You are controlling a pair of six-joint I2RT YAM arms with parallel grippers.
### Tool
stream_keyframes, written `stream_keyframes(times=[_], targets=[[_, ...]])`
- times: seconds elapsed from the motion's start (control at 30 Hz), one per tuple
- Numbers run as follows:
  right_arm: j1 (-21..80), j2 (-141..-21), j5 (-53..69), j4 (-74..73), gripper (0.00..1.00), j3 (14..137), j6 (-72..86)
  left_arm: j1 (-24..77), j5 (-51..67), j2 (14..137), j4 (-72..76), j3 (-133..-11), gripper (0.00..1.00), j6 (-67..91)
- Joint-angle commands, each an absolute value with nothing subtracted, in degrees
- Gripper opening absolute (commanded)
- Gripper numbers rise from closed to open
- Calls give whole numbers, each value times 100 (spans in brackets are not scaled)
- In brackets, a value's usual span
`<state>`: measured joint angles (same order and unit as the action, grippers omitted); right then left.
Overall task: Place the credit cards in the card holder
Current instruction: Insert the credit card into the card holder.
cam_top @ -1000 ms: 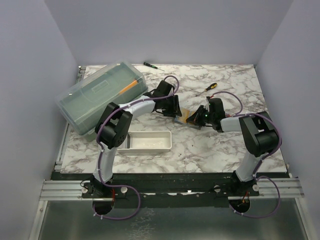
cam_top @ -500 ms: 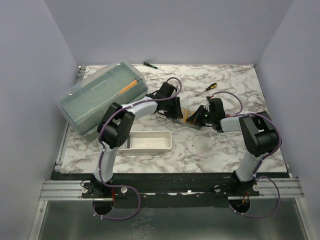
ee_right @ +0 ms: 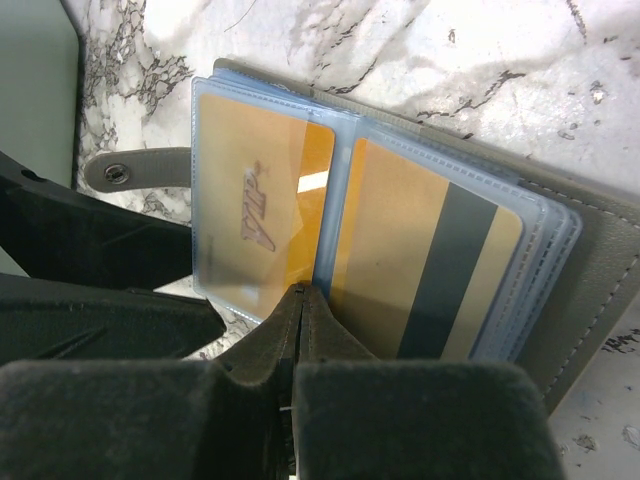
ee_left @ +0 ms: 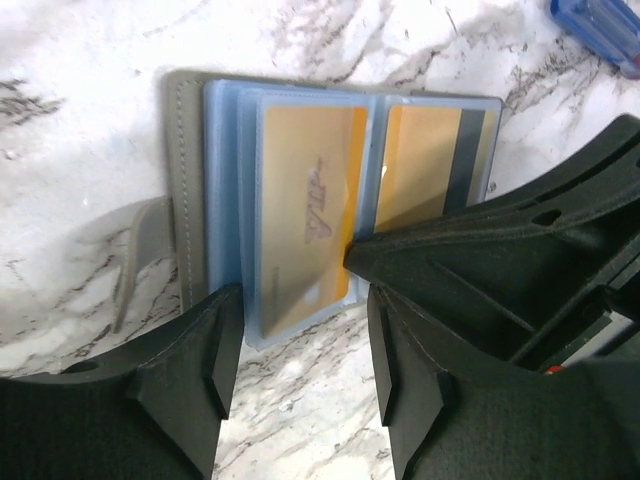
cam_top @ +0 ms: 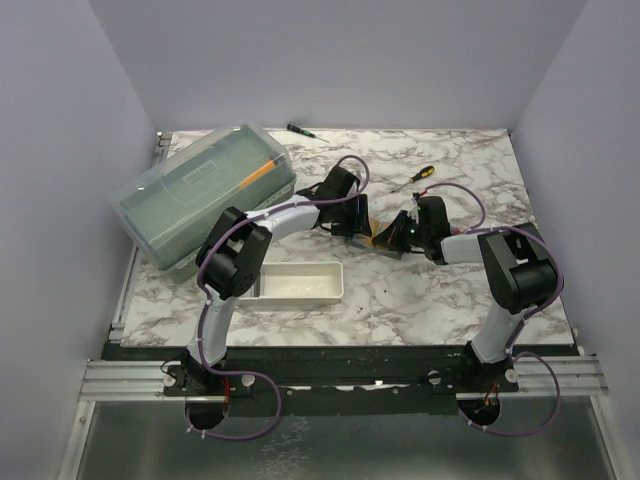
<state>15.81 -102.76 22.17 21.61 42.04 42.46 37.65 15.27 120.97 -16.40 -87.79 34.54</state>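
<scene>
The card holder (ee_left: 187, 180) lies open on the marble, its blue clear sleeves facing up and its grey snap strap (ee_right: 130, 172) out to the side. Two gold credit cards sit in the sleeves: one with lettering (ee_left: 305, 200) (ee_right: 265, 215), one with a dark stripe (ee_left: 425, 160) (ee_right: 430, 260). My left gripper (ee_left: 300, 330) is open at the lettered card's near edge, with the blue sleeve's edge between its fingers. My right gripper (ee_right: 303, 300) is shut, its joined tips on the fold between the two sleeves. From above, both grippers (cam_top: 352, 222) (cam_top: 395, 235) meet at the holder (cam_top: 372, 238).
A white oblong tray (cam_top: 300, 283) stands near the left arm. A big greenish lidded box (cam_top: 205, 190) sits at the back left. One screwdriver (cam_top: 420, 174) lies behind the right gripper, another (cam_top: 300, 130) at the far edge. A blue object (ee_left: 600, 30) lies beyond the holder.
My left gripper has shifted slightly right, closer over the card holder, and its fingers have spread apart. The right gripper has stayed in place on the holder.
</scene>
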Motion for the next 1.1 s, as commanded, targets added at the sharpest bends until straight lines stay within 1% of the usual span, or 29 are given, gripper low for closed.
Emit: stream_keyframes(times=[0.0, 0.37, 0.53, 0.87, 1.07], targets=[[1617, -10529, 2070, 1823, 0, 4173, 4131, 3769, 942, 11856, -1808, -9031, 59, 3269], [1617, -10563, 2078, 1814, 0, 4211, 4123, 3778, 1143, 12003, -1828, -9176, 58, 3243], [1617, -10607, 2107, 1825, 0, 4210, 4122, 3812, 1206, 12017, -1828, -9190, 55, 3226], [1617, -10608, 2107, 1825, 0, 4217, 4130, 3845, 1320, 12093, -1826, -9213, 52, 3261], [1617, -10609, 2122, 1831, 0, 4210, 4131, 3873, 1463, 12023, -1798, -9237, 47, 3325]])
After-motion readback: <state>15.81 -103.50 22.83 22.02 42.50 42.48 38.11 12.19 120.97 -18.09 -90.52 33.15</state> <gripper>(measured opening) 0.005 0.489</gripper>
